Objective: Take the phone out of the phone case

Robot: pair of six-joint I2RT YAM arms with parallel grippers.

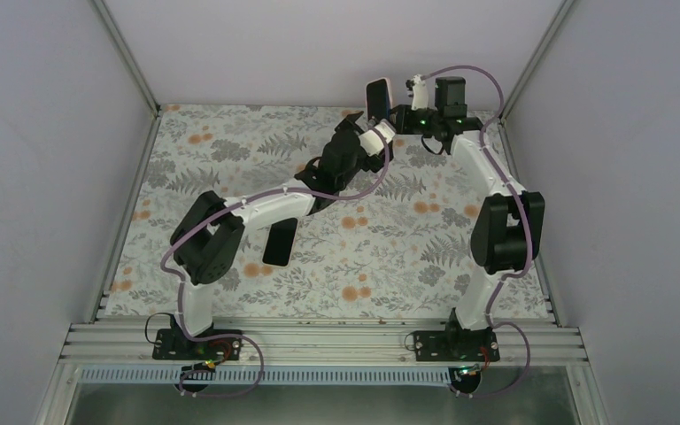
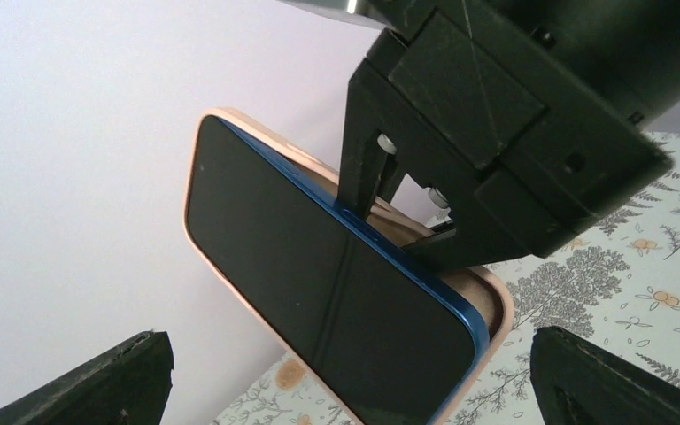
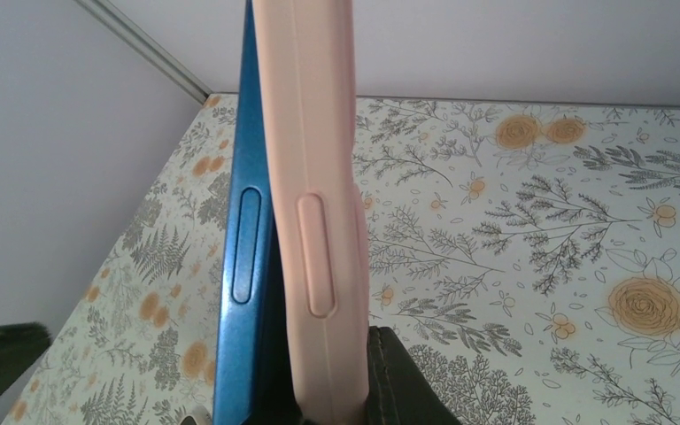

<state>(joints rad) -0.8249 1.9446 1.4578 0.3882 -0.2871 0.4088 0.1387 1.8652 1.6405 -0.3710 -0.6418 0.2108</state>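
A blue phone (image 2: 319, 301) with a dark screen sits in a pink case (image 2: 498, 329), held upright in the air at the back of the table (image 1: 377, 96). One long edge of the phone has sprung out of the case, leaving a gap. My right gripper (image 2: 390, 208) is shut on the case's back wall, one finger in that gap and the other behind the case. The right wrist view shows the phone's blue side (image 3: 243, 239) apart from the case's side (image 3: 314, 177). My left gripper (image 1: 367, 135) is open, its fingers (image 2: 97, 381) spread wide just short of the phone's lower end.
A black flat rectangular object (image 1: 280, 241) lies on the floral table cover (image 1: 390, 266), under the left arm's forearm. White walls with metal corner posts close in the back and sides. The right arm (image 1: 505, 226) stands along the right side.
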